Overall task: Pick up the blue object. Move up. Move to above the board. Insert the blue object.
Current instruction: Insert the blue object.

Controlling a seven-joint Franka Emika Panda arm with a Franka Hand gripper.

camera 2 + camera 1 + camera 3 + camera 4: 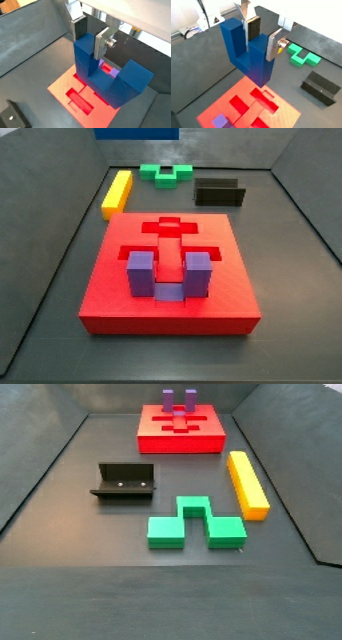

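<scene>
You'll find no brand, label or readable writing on anything in these views. Your gripper (261,42) hangs above the board (221,107) and is pinched on the blue object (248,55): in both wrist views a silver finger (101,44) presses flat against one prong of that dark blue U-shaped block, which is clear of the board's red top. The opposite finger is plainly visible in the block's gap, so you can judge the grip from both sides.

Neither side view shows the gripper or the whole blue object; only the block's lower part shows, at the top edge of one of those frames. There the board (234,293) shows a purple U-shaped block (166,276) seated upright in a recess at one end, with an empty cross-shaped recess beyond it. In a wrist view that purple block (109,71) is mostly hidden behind the blue one.

Off the board sit a yellow bar (247,482), a green block (195,524) and the dark fixture (124,481).
</scene>
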